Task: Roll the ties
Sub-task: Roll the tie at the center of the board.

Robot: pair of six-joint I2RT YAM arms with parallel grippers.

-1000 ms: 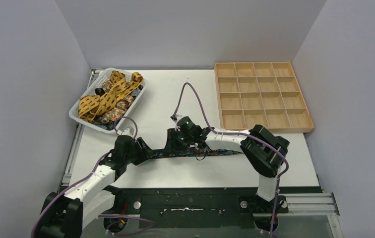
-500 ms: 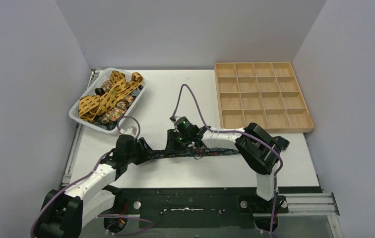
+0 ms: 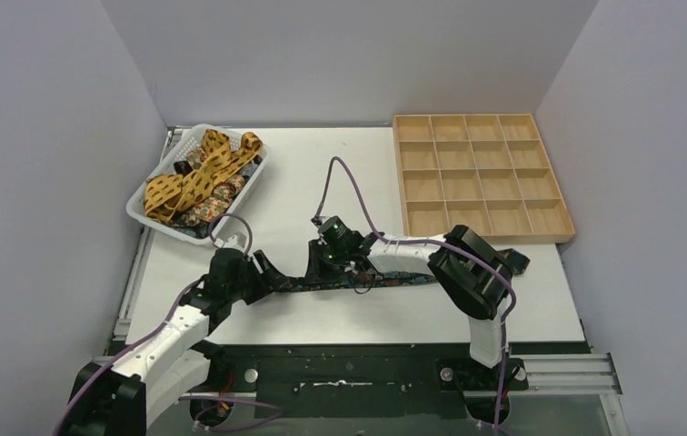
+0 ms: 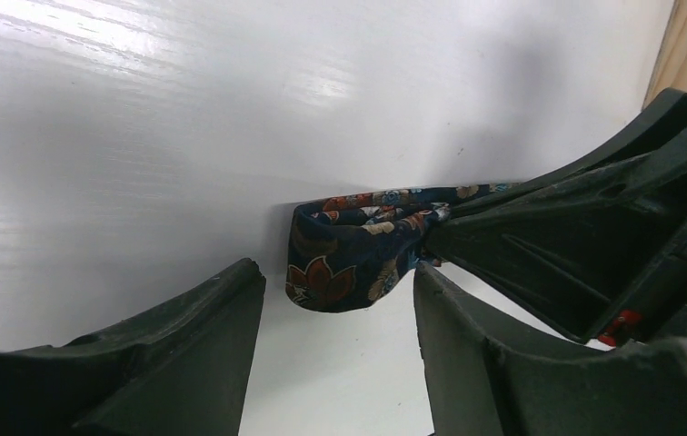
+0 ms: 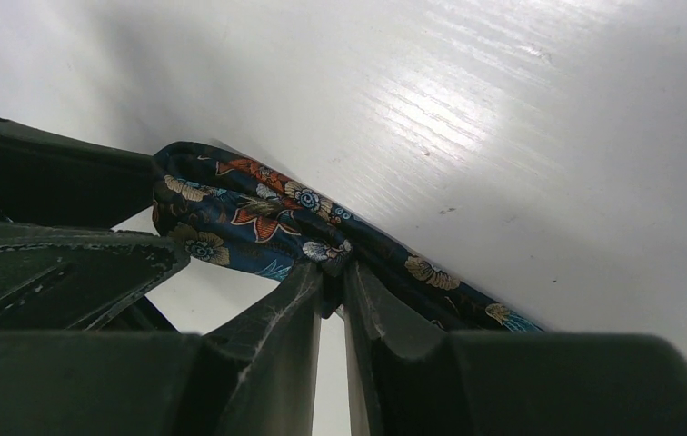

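The white desk [image 3: 285,173] fills the middle of the top view. Its surface is glossy, and a fine grain shows on it in both wrist views. At the upper left of the frame a white plastic basket [image 3: 154,224] sits at an angle by the desk's left edge. At the upper right a shallow wooden tray [image 3: 481,236] lies flat, divided four by four into sixteen square compartments, its right side close to the desk's right edge. Across the lower middle a dark floral necktie [image 3: 403,280] lies stretched from left to right, well apart from the basket but close to the tray. In the wrist views one end of it is folded over into a small loop held by the right gripper.
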